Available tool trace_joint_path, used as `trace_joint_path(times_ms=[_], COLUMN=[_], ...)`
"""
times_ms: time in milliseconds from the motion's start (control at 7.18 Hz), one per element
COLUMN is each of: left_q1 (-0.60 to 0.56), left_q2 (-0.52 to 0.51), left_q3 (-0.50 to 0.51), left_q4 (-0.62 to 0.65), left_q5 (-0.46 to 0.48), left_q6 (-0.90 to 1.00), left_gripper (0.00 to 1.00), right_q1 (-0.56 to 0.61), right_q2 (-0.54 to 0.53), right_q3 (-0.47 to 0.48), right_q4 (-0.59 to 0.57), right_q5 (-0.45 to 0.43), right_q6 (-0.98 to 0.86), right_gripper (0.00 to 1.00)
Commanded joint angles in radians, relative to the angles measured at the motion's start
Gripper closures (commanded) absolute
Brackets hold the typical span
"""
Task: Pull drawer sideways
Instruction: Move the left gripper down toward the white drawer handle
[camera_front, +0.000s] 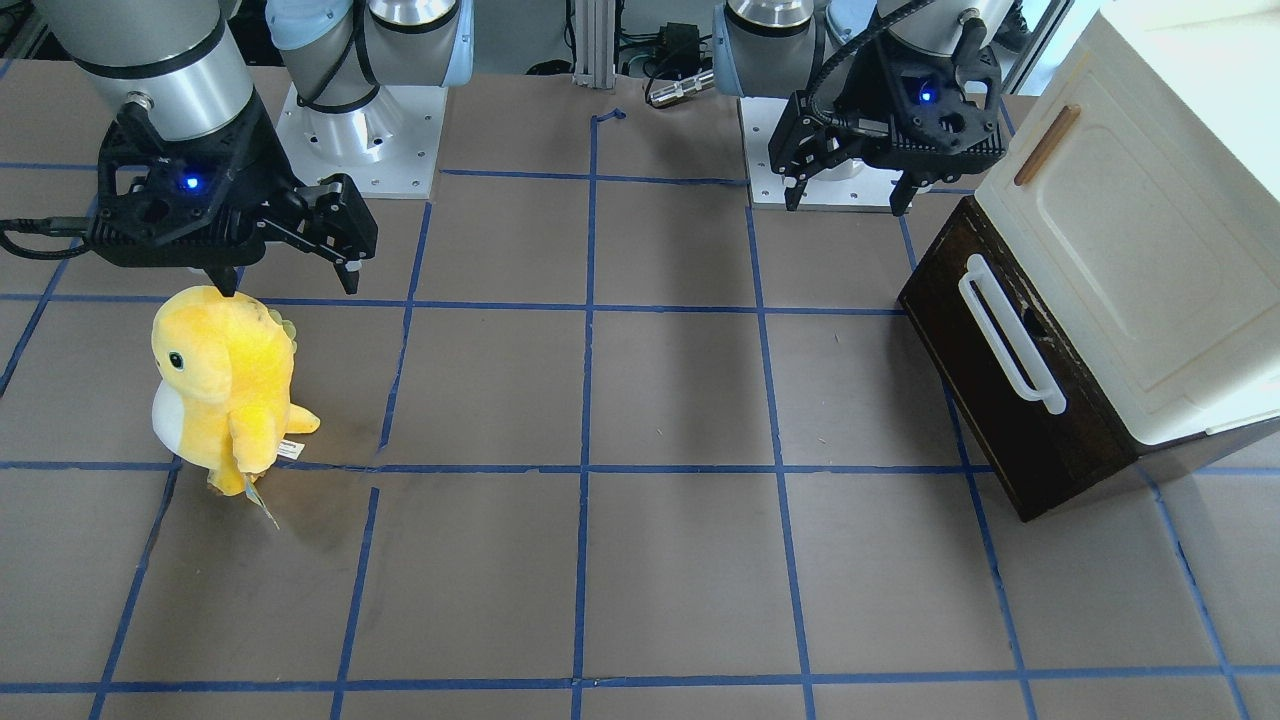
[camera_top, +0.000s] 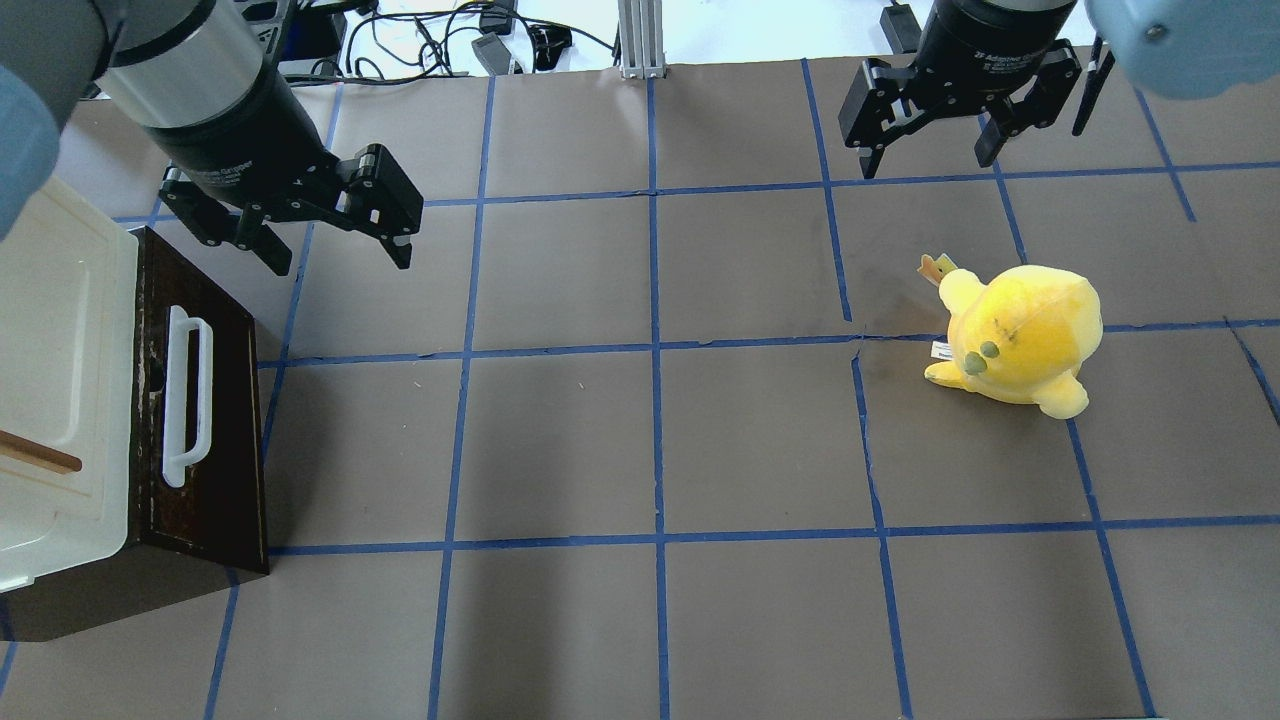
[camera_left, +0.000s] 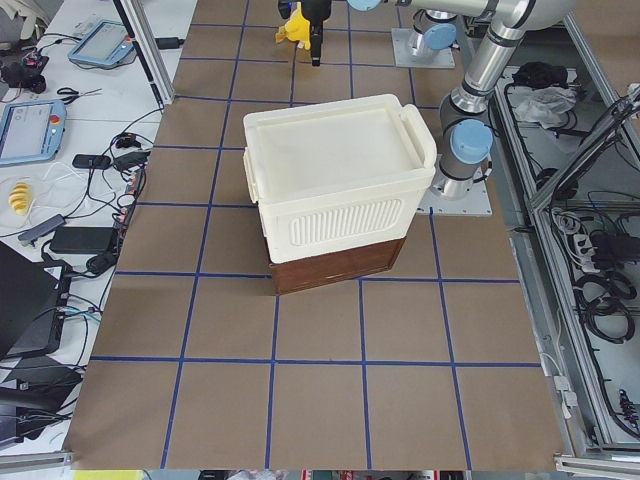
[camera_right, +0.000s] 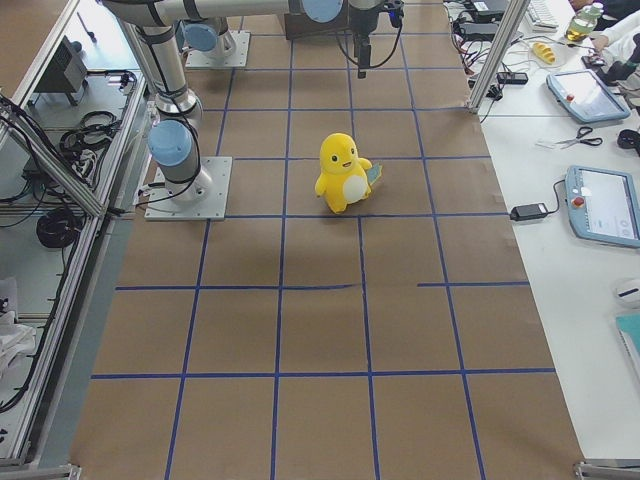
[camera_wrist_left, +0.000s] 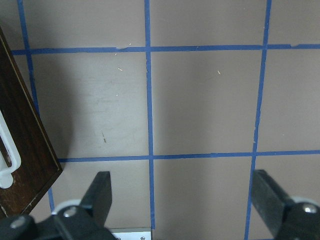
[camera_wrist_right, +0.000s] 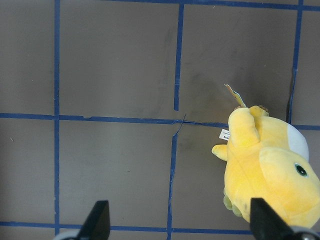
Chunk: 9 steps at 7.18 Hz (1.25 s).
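Note:
The dark brown drawer with its long white bar handle sits shut under a cream-white box at the table's left end. It also shows in the overhead view, with its handle. My left gripper is open and empty. It hangs above the table beyond the drawer's front, apart from the handle. In the left wrist view the drawer's corner lies left of the open fingers. My right gripper is open and empty, far off near a plush toy.
A yellow plush toy stands on the right half of the table, below my right gripper. The cream-white box has a panel door with a small wooden handle. Brown table surface with blue tape grid.

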Motion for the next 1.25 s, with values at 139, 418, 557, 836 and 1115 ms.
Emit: trace_joint_path(times_ms=[139,418,557,836,1115], left_q1=[-0.002,0.000,0.000,-0.003,-0.056], left_q2=[-0.026,-0.061,-0.095,-0.159,-0.236], left_q3=[-0.004,-0.093,-0.156,-0.207,-0.218], left_q4=[-0.012,0.000,0.029,0.048,0.048], left_q5=[0.020,0.077,0.153,0.260,0.458], left_q6=[-0.028,-0.070,-0.127,-0.249,-0.414], left_gripper=[0.00,0.00,0.00,0.00,0.00], right_q1=[0.000,0.000,0.000,0.000,0.000], right_q2=[0.000,0.000,0.000,0.000,0.000], right_q3=[0.000,0.000,0.000,0.000,0.000], right_q4=[0.000,0.000,0.000,0.000,0.000], right_q5=[0.000,0.000,0.000,0.000,0.000], right_q6=[0.000,0.000,0.000,0.000,0.000], right_gripper=[0.00,0.00,0.00,0.00,0.00])
